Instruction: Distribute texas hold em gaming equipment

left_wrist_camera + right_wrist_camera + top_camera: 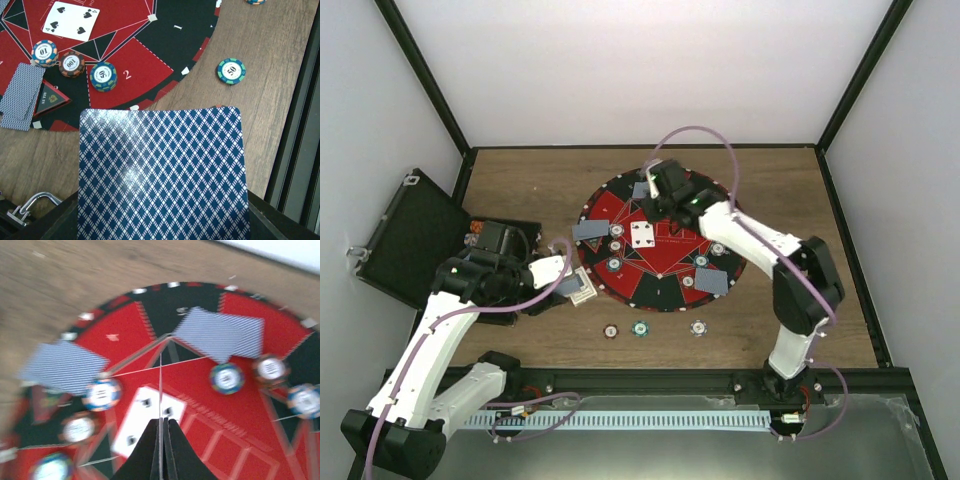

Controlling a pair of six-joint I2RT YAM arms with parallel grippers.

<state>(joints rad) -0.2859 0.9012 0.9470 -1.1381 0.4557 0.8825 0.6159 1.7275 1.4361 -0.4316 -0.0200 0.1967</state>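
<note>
A round red and black poker mat (658, 290) lies mid-table. On it are a face-up four of spades (643, 235), face-down cards (590, 230) (712, 282) and several striped chips (616, 247). Three more chips (639, 327) sit on the wood near the mat's front edge. My left gripper (570, 280) is at the mat's left edge, holding a deck of blue-patterned cards (160, 175) that hides its fingers. My right gripper (161, 424) hovers over the mat's far side above the four of spades (145, 425), shut on a single card (161, 390) seen edge-on.
An open black hinged case (410, 240) lies at the table's left edge, behind the left arm. A metal latch (30, 206) shows at the bottom left of the left wrist view. The black frame rail (650, 378) runs along the near edge.
</note>
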